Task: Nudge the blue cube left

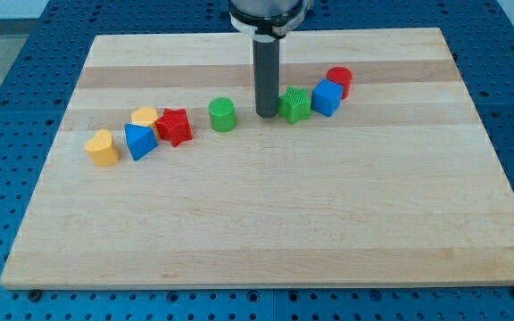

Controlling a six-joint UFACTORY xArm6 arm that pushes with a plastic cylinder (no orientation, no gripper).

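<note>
Blue cube [327,97] touches the green star [296,104]; my tip [266,114], a bare rod with no claw, sits left of both, so pushing rightward could shove the star along.

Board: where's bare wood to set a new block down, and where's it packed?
Free: the board below the row of blocks, to the view's bottom, and the strip above the row at the view's left. Crowded: yellow heart, blue block, yellow block, red block at left; green cylinder, my tip, green block, blue cube, red cylinder mid-right.
</note>
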